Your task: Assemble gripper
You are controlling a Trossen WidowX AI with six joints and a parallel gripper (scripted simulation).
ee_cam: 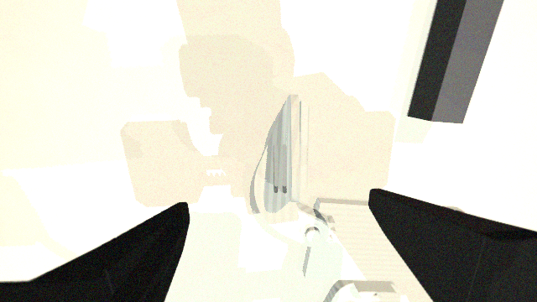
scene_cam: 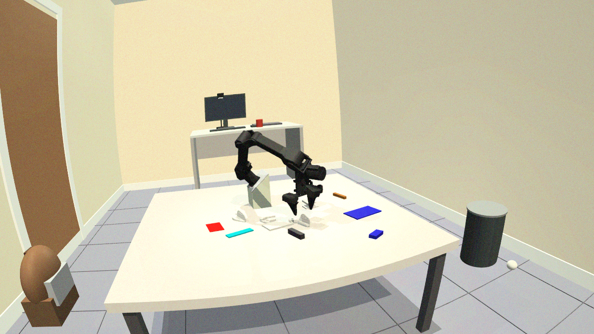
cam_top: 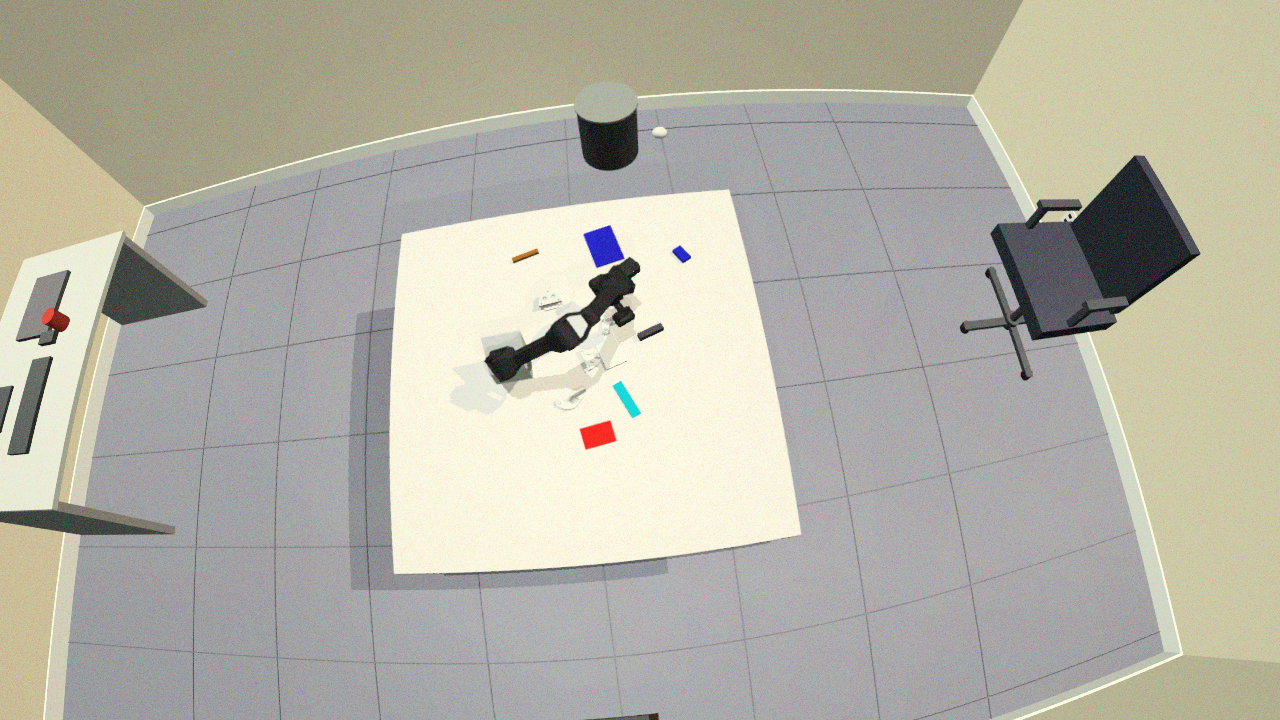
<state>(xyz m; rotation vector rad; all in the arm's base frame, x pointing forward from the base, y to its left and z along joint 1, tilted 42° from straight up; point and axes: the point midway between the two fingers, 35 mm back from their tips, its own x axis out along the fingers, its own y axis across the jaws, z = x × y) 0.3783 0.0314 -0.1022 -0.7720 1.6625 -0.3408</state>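
My gripper (scene_cam: 303, 210) (ee_cam: 281, 204) is open and empty, low over one white jaw (scene_cam: 305, 221) (ee_cam: 278, 168). In the wrist view this jaw lies between and beyond the fingertips. Its round pivot end is close to a pale slab with raised parts (cam_top: 590, 360) (scene_cam: 277, 226), which looks like the gripper base. Glare hides whether the jaw sits on a pin. The other jaw (cam_top: 568, 402) (scene_cam: 240, 215) lies apart, toward the red sheet. A small white part (cam_top: 548, 301), possibly the housing plate, lies on the other side, partly behind the fingers in the exterior view.
A black block (cam_top: 650, 331) (scene_cam: 296, 233) (ee_cam: 455, 63) lies close beside the slab. On the table (cam_top: 483, 501) (scene_cam: 249, 274) also lie a cyan strip (cam_top: 626, 399) (scene_cam: 239, 232), a red sheet (cam_top: 597, 435) (scene_cam: 214, 227), a blue sheet (cam_top: 603, 246) (scene_cam: 362, 212), a blue block (cam_top: 682, 254) (scene_cam: 376, 234) and an orange bar (cam_top: 525, 256) (scene_cam: 339, 195).
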